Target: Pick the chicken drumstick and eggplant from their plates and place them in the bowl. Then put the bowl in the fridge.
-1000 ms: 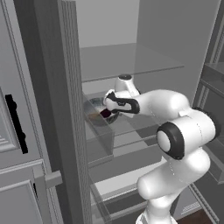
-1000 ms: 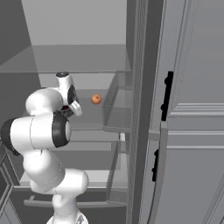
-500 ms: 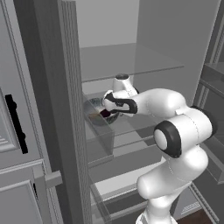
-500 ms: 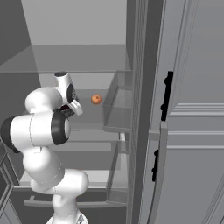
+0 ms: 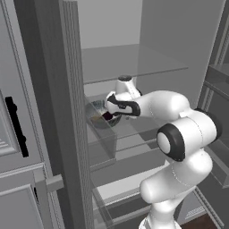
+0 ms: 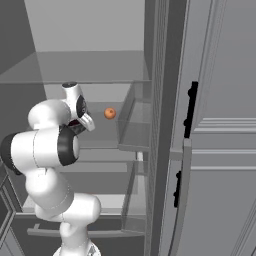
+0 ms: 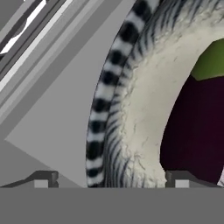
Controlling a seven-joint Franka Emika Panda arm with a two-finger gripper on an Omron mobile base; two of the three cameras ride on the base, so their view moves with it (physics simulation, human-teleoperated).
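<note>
The bowl [image 5: 102, 112], streaked grey-blue outside and pale inside, sits on a shelf inside the fridge [image 5: 116, 31]. In the hand view its striped rim [image 7: 103, 109] runs up between my two fingertips [image 7: 41, 179], which stand wide apart, one outside the wall and one inside. My gripper [image 7: 111, 181] is open and straddles that rim. The dark-purple eggplant [image 7: 192, 127] with its green cap lies in the bowl. From the left base camera my gripper [image 5: 110, 110] is at the bowl's right edge, and a small brownish piece, the chicken drumstick [image 5: 96, 119], shows inside. The plates are out of view.
The open fridge door [image 5: 58, 112] with its clear bin [image 5: 103, 141] stands close on the left of the bowl. A glass shelf [image 5: 143, 74] lies just above my hand. A small orange fruit [image 6: 109, 113] sits farther back on the same shelf. Grey cabinets [image 6: 220, 150] flank the fridge.
My fingers have spread apart and let go of the bowl's rim. The arm and the bowl have barely moved.
</note>
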